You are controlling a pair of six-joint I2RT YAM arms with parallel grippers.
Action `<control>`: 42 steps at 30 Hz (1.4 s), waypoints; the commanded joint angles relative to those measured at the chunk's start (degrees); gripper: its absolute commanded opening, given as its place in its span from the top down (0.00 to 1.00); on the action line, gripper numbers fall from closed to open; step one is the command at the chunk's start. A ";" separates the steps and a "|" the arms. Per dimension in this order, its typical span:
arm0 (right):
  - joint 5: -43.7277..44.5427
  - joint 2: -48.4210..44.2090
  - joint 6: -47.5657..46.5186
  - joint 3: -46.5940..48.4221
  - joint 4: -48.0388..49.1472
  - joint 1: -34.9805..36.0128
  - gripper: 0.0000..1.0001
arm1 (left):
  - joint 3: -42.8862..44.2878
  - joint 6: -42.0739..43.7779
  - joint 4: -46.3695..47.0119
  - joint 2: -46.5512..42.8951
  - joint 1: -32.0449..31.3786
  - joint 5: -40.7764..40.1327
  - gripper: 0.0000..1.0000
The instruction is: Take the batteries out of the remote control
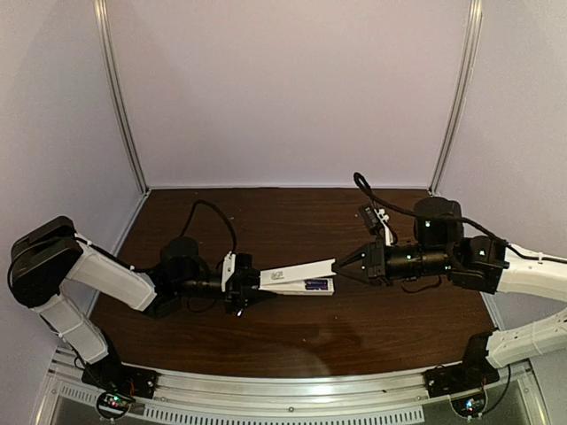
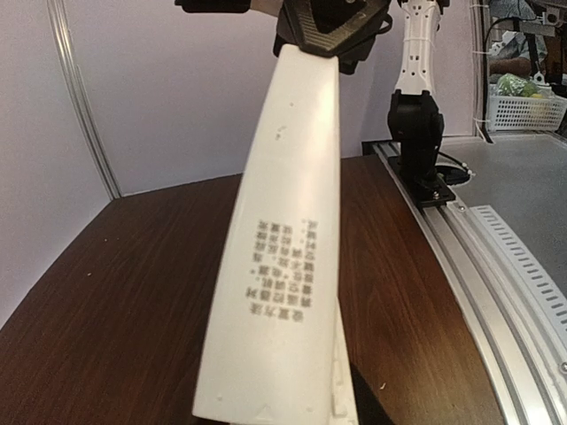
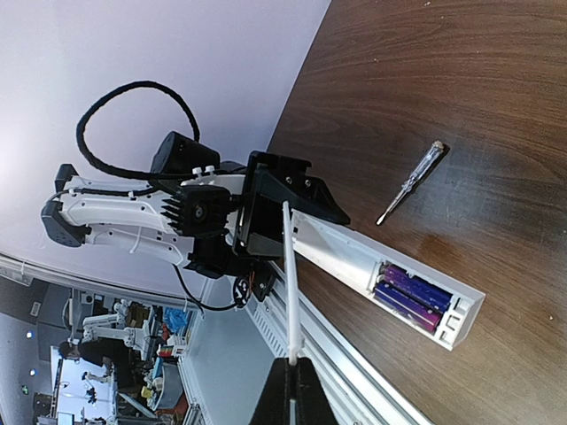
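My left gripper is clamped on the near end of the remote control, bracing it mid-table with the bay facing up. The purple batteries sit exposed inside. My right gripper has its fingers pinched on the thin cover strip, which is angled up off the bay, I judge to give access.

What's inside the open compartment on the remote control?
Two purple batteries lie side by side in the recess of the remote control. Their terminals and undersides are hidden.
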 commanded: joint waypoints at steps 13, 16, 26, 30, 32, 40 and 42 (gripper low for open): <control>12.60 -4.82 -6.52 6.17 -7.04 0.16 1.00 | 0.58 -0.17 3.84 -0.91 -0.13 -0.36 1.00; 18.35 -4.95 -9.21 8.55 -11.22 0.21 1.00 | 0.58 -0.26 3.84 -1.07 -0.14 -0.34 1.00; 39.36 -2.80 -15.43 12.87 -22.21 0.17 1.00 | 0.40 -0.61 3.93 -1.59 -0.14 -0.26 1.00; 50.11 -0.42 -16.87 14.09 -27.07 0.21 1.00 | 0.31 -0.70 3.93 -1.79 -0.14 -0.28 1.00; 53.15 1.08 -17.34 14.41 -28.41 0.17 1.00 | 0.31 -0.72 3.91 -1.81 -0.14 -0.33 1.00; 62.54 8.83 -17.92 17.85 -35.10 0.16 1.00 | 0.40 -0.70 3.84 -1.71 -0.14 -0.69 1.00; 65.37 11.34 -17.71 19.01 -37.43 0.19 1.00 | 0.37 -0.65 3.76 -1.73 -0.14 -0.85 1.00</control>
